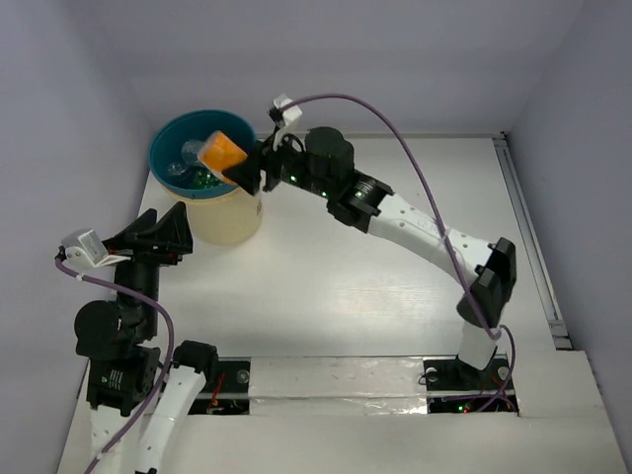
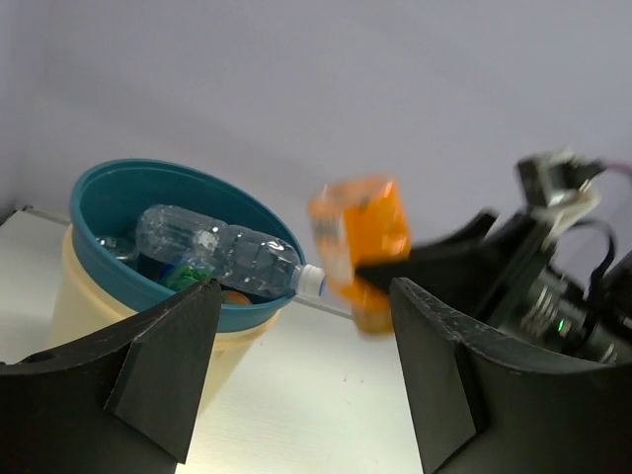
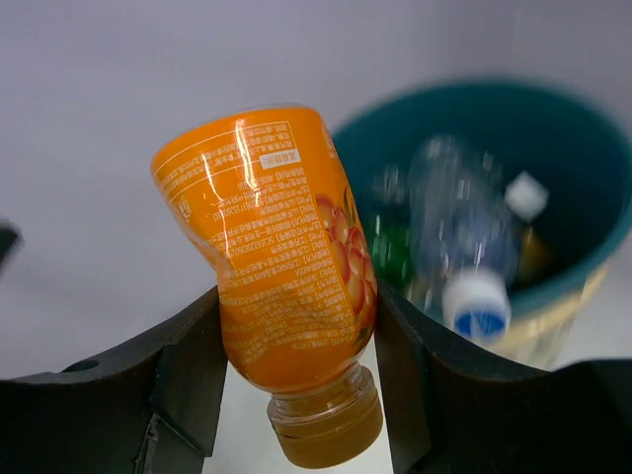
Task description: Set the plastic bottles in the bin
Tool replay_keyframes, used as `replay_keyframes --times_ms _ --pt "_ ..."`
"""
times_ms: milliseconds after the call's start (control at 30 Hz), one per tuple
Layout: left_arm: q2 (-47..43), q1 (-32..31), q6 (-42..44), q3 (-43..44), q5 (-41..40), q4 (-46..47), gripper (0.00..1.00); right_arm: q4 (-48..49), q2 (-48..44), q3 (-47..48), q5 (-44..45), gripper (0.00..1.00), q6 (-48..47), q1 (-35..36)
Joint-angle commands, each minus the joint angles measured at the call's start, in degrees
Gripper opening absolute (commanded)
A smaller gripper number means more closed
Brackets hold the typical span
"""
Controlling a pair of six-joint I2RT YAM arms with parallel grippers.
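Note:
My right gripper (image 1: 240, 168) is shut on an orange bottle (image 1: 221, 152) and holds it over the right rim of the bin (image 1: 227, 219). In the right wrist view the orange bottle (image 3: 278, 267) sits cap-down between the fingers (image 3: 188, 370), with the bin (image 3: 592, 207) behind it. The bin holds several bottles: a clear bottle (image 2: 222, 252) with a white cap, a green one (image 2: 181, 272) and an orange one barely showing. My left gripper (image 1: 163, 235) is open and empty, just left of the bin; its wrist view shows the orange bottle (image 2: 360, 242) blurred.
The bin stands at the table's far left, close to the back wall (image 1: 395, 59). The right arm (image 1: 415, 227) stretches diagonally across the table. A metal rail (image 1: 528, 237) runs along the table's right edge.

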Motion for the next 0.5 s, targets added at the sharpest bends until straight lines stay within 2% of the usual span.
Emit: replay_keyframes --times_ms 0,67,100,200,233,267,400,467 --pt "-0.8 -0.3 1.1 -1.1 -3.0 3.2 0.66 0.9 9.4 14.2 6.0 0.32 -0.2 0.4" --pt "-0.9 -0.3 1.6 -1.2 -4.0 3.1 0.66 1.2 14.4 21.3 7.5 0.32 0.0 0.4" --pt "-1.0 -0.3 1.7 -1.3 -4.4 2.9 0.66 -0.2 20.2 29.9 7.7 0.32 0.5 0.4" --pt "-0.9 -0.3 2.1 -1.9 -5.3 3.0 0.66 -4.3 31.5 47.6 8.6 0.33 1.0 0.4" --pt "-0.9 -0.3 2.1 -2.1 -5.3 3.2 0.66 -3.9 33.4 50.2 8.2 0.35 1.1 0.4" --pt "-0.8 -0.3 2.2 -2.0 -5.3 3.2 0.66 -3.2 34.7 51.5 7.7 0.40 1.3 0.4" --pt "-0.8 -0.8 2.5 -2.0 -5.8 3.2 0.66 1.9 34.9 47.9 8.5 0.46 1.6 0.4" --pt "-0.9 -0.8 2.4 -2.0 -6.0 3.2 0.66 1.4 34.9 47.2 9.7 0.51 0.6 0.4"
